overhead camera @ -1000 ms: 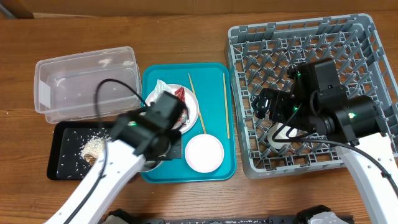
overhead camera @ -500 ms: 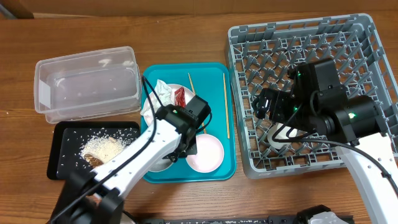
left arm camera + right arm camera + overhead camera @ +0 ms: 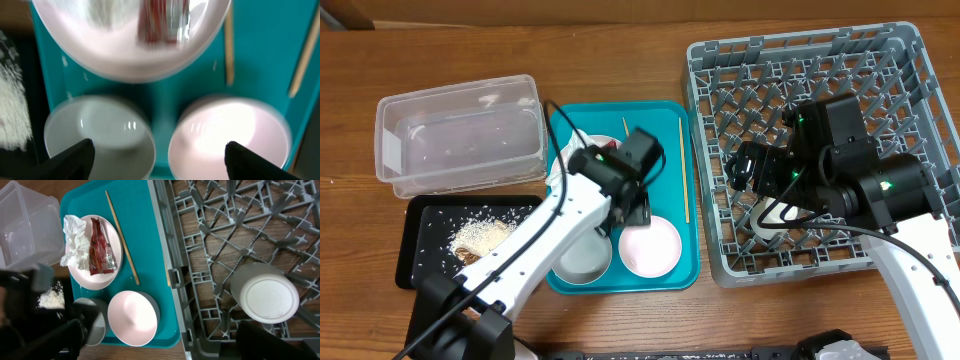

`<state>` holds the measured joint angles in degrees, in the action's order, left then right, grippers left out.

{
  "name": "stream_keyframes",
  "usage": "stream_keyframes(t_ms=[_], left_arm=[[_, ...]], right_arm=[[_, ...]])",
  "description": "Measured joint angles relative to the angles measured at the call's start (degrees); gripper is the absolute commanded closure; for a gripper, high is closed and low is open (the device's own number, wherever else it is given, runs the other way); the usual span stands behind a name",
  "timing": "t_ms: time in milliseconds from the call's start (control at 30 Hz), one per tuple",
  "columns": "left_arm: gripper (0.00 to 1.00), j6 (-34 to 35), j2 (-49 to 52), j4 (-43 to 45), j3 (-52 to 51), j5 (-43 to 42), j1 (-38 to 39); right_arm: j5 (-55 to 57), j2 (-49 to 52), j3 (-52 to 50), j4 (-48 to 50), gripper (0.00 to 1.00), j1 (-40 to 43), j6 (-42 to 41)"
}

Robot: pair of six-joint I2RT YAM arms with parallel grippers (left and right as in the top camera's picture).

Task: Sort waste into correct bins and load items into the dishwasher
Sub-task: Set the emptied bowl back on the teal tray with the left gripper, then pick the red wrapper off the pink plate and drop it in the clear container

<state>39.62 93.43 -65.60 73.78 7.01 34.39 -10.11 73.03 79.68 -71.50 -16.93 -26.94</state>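
My left gripper [image 3: 632,212] [image 3: 160,167] hangs open over the teal tray [image 3: 670,275], above the gap between the white bowl [image 3: 582,260] [image 3: 97,132] and the pink bowl [image 3: 652,250] [image 3: 232,135], holding nothing. Beyond it lies the plate [image 3: 125,55] [image 3: 97,272] with the red wrapper [image 3: 160,20] [image 3: 100,250] and the crumpled napkin [image 3: 75,235]. Two chopsticks [image 3: 684,170] [image 3: 122,237] lie on the tray. My right gripper [image 3: 760,190] [image 3: 165,347] stays wide open and empty over the dish rack [image 3: 820,60], next to an upside-down white cup [image 3: 265,295].
The clear tub [image 3: 460,135] stands left of the teal tray. In front of it, the black tray [image 3: 425,250] holds rice and brown scraps [image 3: 480,235]. The rack's near wall [image 3: 175,275] runs close along the teal tray's right edge.
My left gripper has gone from shut to open and its arm has moved a little over the teal tray. The white bowl now stands free. The right arm is unmoved.
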Motion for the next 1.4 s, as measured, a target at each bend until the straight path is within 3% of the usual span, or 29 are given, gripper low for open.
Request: stream_keyframes(t_ms=[200, 400, 467, 500, 600, 767, 1033, 1167, 1367, 1400], left_arm=[[0.25, -5.9, 0.4, 13.6, 0.6, 5.3, -5.5], [0.48, -10.5, 7.5, 19.8, 0.6, 4.1, -7.3], [0.60, -11.4, 10.7, 20.4, 0.5, 3.5, -7.1], [0.72, -11.4, 12.2, 20.5, 0.5, 3.2, -7.1], [0.96, -12.5, 15.3, 20.0, 0.1, 2.1, -7.1], [0.96, -12.8, 16.0, 13.1, 1.6, 0.5, -7.1], [0.96, -12.8, 13.3, -5.2, 21.0, 3.2, -10.4], [0.96, -12.5, 9.4, -7.1, 24.9, 9.9, -17.0], [0.96, -8.5, 10.6, -7.0, 25.1, 12.1, -30.2], [0.62, -7.8, 11.6, -6.3, 25.1, 11.3, -32.7]], right_arm=[[0.0, 0.0, 0.0, 0.0, 0.00, 0.0, 0.0], [0.0, 0.0, 0.0, 0.0, 0.00, 0.0, 0.0], [0.0, 0.0, 0.0, 0.0, 0.00, 0.0, 0.0], [0.0, 0.0, 0.0, -0.1, 0.00, 0.0, 0.0], [0.0, 0.0, 0.0, -0.1, 0.00, 0.0, 0.0], [0.0, 0.0, 0.0, 0.0, 0.00, 0.0, 0.0], [0.0, 0.0, 0.0, -0.1, 0.00, 0.0, 0.0], [0.0, 0.0, 0.0, -0.1, 0.00, 0.0, 0.0], [0.0, 0.0, 0.0, -0.1, 0.00, 0.0, 0.0], [0.0, 0.0, 0.0, -0.1, 0.00, 0.0, 0.0]])
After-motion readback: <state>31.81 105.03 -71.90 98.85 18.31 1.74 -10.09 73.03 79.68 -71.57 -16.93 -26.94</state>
